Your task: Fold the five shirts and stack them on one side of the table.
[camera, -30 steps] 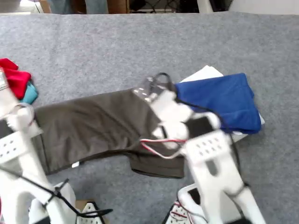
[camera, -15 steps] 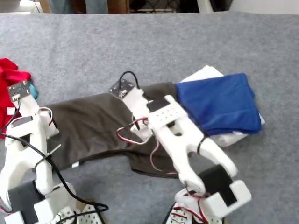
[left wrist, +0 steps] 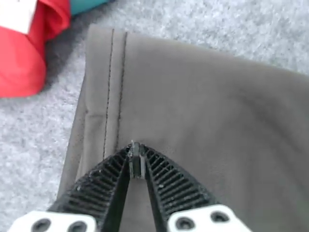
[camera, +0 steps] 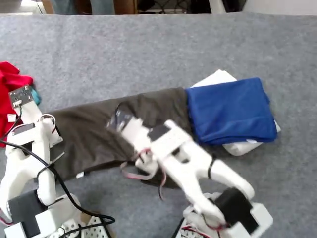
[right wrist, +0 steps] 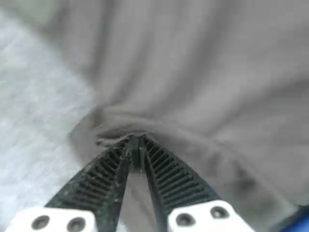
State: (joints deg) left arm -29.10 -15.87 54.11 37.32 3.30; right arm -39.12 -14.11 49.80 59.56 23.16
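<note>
A brown shirt lies spread across the middle of the grey table. My right gripper sits at its near edge, shut on a puckered fold of the brown shirt, with the tips meeting at my right gripper. At the shirt's left hem my left gripper is shut, resting on the fabric; in the high view my left gripper is at that edge. A folded blue shirt lies on a folded white one at the right.
A red shirt and a teal one are bunched at the far left edge, just beyond the brown hem; the red shirt is close to my left gripper. The table's far half is bare grey felt.
The right arm swung left across the brown shirt, from beside the blue stack to the shirt's near edge, uncovering the shirt's right end. The left arm shifted onto the left hem, then held still.
</note>
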